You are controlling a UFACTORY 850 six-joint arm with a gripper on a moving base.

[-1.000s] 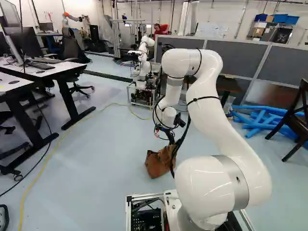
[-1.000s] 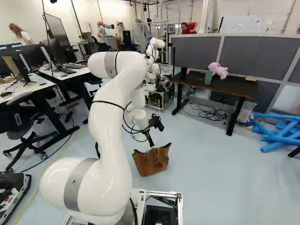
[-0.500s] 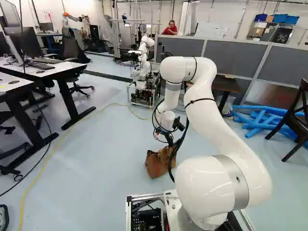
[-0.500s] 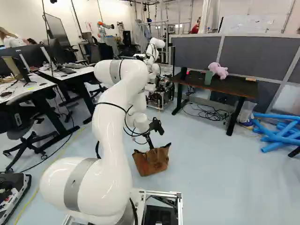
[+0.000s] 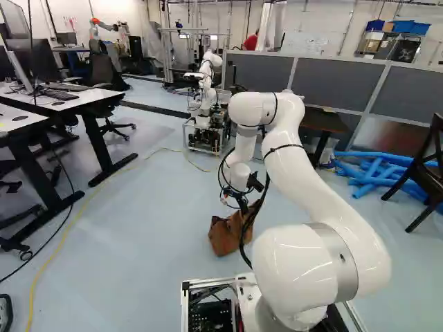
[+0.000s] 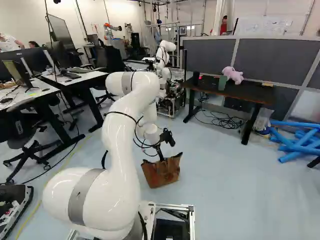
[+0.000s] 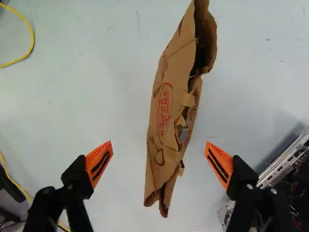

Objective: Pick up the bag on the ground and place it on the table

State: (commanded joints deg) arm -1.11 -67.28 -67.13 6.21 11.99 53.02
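Black two-finger pincer w/ orange pads (image 6: 160, 154): wide open, gripping nothing; pointing down over bag, pads well apart, one each side of it.
Crumpled brown paper bag w/ red print (image 7: 166, 111): btwn the open fingers & reaching ahead of them, apart from both pads; standing on floor below pincer, mouth part open, folded & creased.
Pale blue-grey floor (image 6: 240, 175): under bag, visible on both sides of it in wrist view.
White jointed arm (image 6: 120, 150): rising from base behind pincer, bending over fwd & down to it.
Silver metal base frame (image 6: 175, 206): nr foot of arm, base side of pincer.
Long yellow cable (image 5: 76, 218): on floor, left of pincer in L base view.
Dark-topped table w/ black legs (image 6: 250, 94): beyond pincer & to its right in R base view, well apart from bag.
Pink plush toy (image 6: 232, 75) & green cup (image 6: 222, 82): on that table, side by side.
Tangled black cables (image 6: 222, 120): on floor under table.
Blue foam tubes (image 6: 300, 145): heaped on floor, further right of pincer than table.
Another robot, white-armed (image 5: 204, 90): beyond pincer, farther off.
Grey partition panels (image 6: 280, 62): behind table, farthest from pincer.
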